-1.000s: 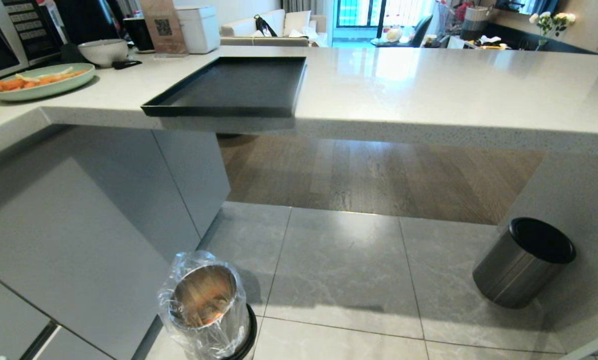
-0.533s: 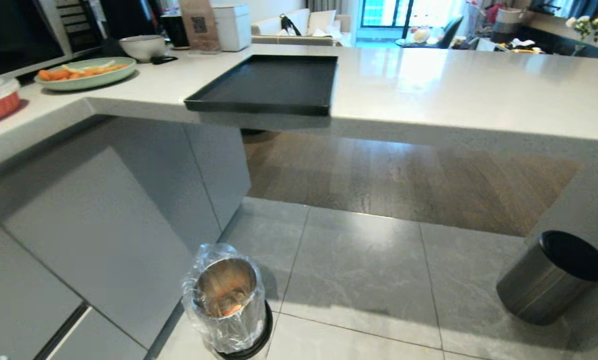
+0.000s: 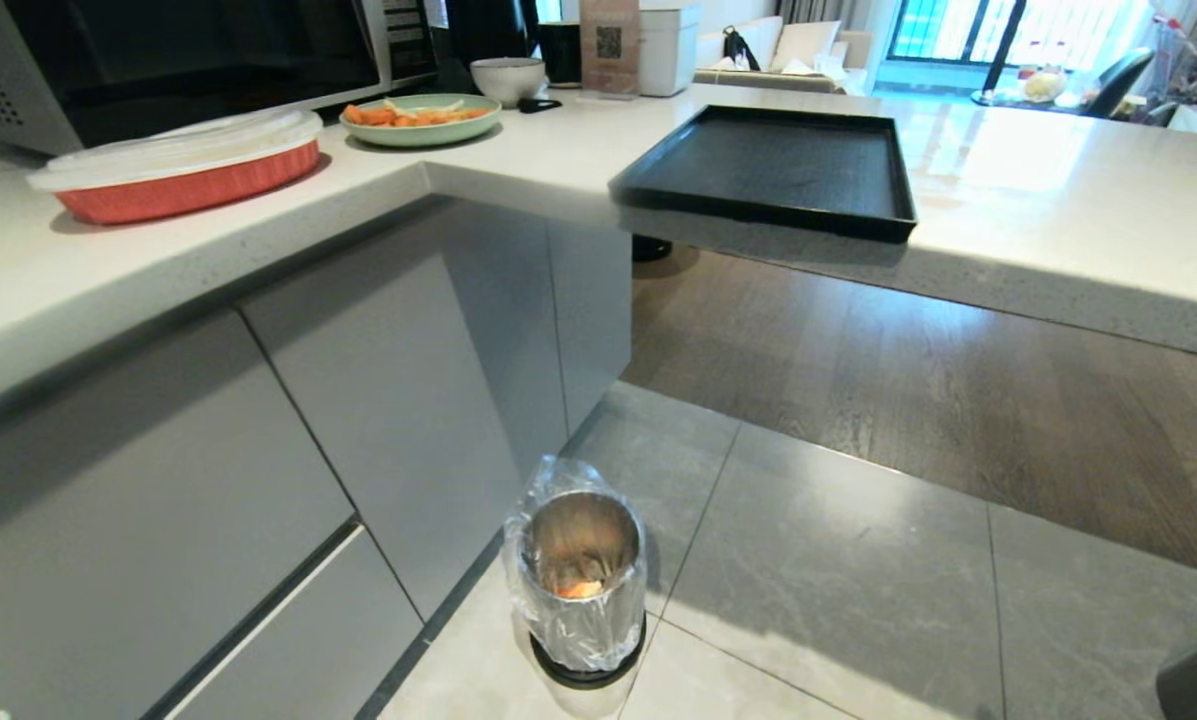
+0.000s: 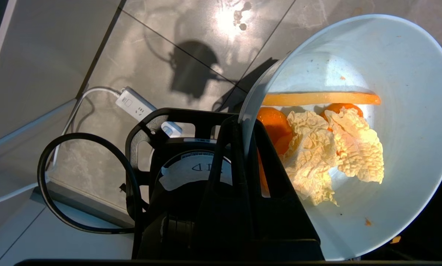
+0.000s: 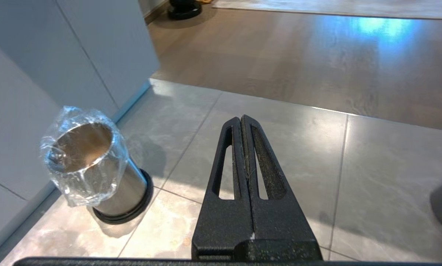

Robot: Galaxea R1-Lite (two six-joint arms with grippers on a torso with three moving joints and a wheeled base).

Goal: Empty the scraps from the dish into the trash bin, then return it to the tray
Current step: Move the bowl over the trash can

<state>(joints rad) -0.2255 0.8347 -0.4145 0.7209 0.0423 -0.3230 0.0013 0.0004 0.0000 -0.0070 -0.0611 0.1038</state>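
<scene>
Left tool (image 4: 243, 147) clamps dish (image 4: 390, 55) rim; scraps (image 4: 328, 147) still inside. Trash bin (image 3: 580, 570) unreached, tray (image 3: 768, 160) bare; right tool (image 5: 242, 125) closed, empty.

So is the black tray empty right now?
Yes, the tray on the counter has nothing on it; the dish is pinched by the left gripper, scraps inside.

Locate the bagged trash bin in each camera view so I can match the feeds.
Head view: trash bin stands low, centre-left, on the floor beside the grey cabinets.
Left wrist view: not in it; the dish fills that view.
Right wrist view: left of the shut right gripper, against the cabinets.
Shared landmark: the grey tile floor, seen in all three.
</scene>
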